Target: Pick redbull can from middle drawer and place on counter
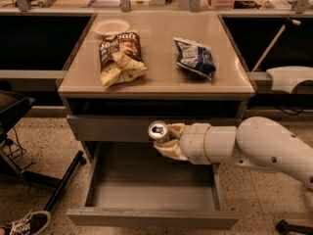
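The gripper (167,138) has its fingers clamped round the redbull can (158,130), up above the open middle drawer (142,192), just below the counter (161,80).

1. Bench (161,84): glossy tan top of the grey drawer cabinet, rounded edges.
2. Back left corner: white plate (111,27).
3. Left half: brown chip bag (121,58), crumpled, lying flat, top end just beside the plate.
4. Right half: dark blue chip bag (194,58), lying flat, well apart from the brown one.
5. Claw (165,137): below the bench's front edge, above the open drawer (151,190), closed around a can (157,129); clear of the bench.
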You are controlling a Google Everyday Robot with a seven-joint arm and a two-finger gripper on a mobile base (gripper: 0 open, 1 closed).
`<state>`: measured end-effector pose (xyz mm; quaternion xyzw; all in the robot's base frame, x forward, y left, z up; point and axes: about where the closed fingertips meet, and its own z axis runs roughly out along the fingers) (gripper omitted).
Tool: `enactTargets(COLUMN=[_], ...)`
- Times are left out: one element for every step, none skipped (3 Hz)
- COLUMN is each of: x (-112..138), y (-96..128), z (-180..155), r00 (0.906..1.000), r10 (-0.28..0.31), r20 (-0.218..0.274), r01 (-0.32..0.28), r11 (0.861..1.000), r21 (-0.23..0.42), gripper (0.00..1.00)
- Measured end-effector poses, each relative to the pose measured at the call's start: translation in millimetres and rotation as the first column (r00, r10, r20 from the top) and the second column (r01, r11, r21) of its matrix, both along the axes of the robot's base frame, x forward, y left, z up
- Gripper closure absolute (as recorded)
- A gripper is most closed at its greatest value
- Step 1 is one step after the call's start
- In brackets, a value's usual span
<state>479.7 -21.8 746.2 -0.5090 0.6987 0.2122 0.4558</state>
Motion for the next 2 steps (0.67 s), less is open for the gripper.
enactTargets(x=[22.5,60.5], y=[-15.5,-37.1], z=[35.0,99.2], r00=[0.9998,0.9994], r10=[-0.011,-0.032], r20=[0.017,0.015], r01=[0.011,0.033], r11=[1.0,0.997], r21=[-0.019,-0.073], gripper=[1.0,1.0])
